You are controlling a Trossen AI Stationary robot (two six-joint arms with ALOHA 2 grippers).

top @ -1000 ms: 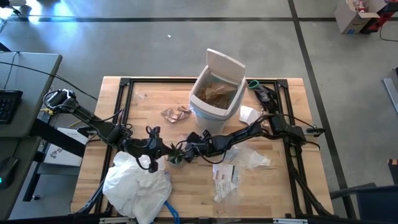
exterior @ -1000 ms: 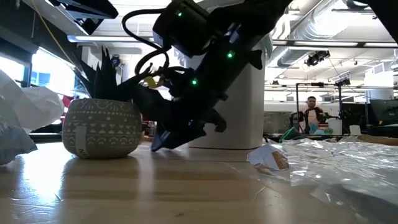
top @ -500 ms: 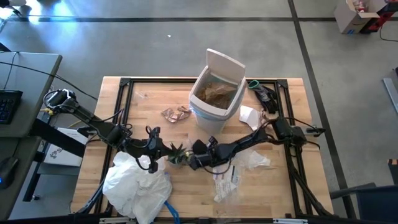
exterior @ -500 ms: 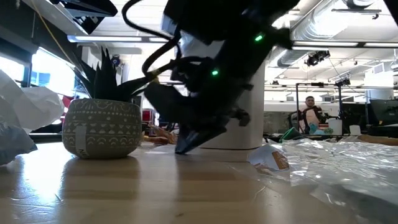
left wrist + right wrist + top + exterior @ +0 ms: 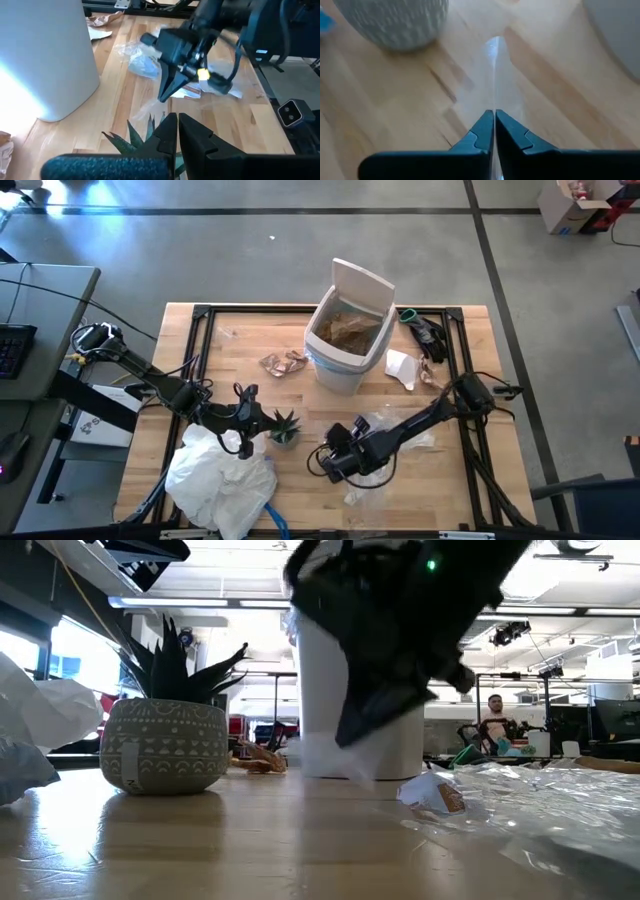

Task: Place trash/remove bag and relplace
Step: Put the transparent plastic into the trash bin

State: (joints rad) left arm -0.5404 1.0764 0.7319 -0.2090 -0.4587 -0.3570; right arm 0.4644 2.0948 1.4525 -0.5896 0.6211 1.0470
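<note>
Trash, item one: crumpled brown paper (image 5: pixel 348 332) lying inside the white bin (image 5: pixel 340 372), lid raised; the bin stands on the tabletop (image 5: pixel 240 350) and serves as landmark for all entries below.

Trash, item two: a crumpled brown paper piece (image 5: pixel 283 363) on the tabletop just beside the bin, on the left arm's side.

Trash, item three: a white paper scrap (image 5: pixel 400 366) just beside the bin on the right arm's side, with a small brown crumple at its outer edge.

Trash, item four: clear crinkled plastic wrappers (image 5: pixel 405 435) and printed white scraps, on the tabletop in front of the bin, toward the right arm's side. A thin clear strip of this plastic (image 5: pixel 493 75) runs from the tabletop up between the tips of the right gripper (image 5: pixel 494 118).

Bag: pale, crinkly liner (image 5: pixel 220 480) heaped at the tabletop's front edge, well apart from the bin on the left arm's side; it reads nearly white from above, and its tint cannot be fixed with confidence.

Right gripper (image 5: pixel 336 463): in front of the bin, above the wrappers, fingers pressed together on the clear plastic strip.

Left gripper (image 5: pixel 262 423): in front of the bin toward the left arm's side, just beside the potted plant (image 5: pixel 284 427), fingers together, nothing between them.

Potted plant: green, spiky, in a patterned round pot (image 5: pixel 165 745), upright, between bin and bag.

Room beyond the bin: a seated person (image 5: pixel 497 724), far off.
</note>
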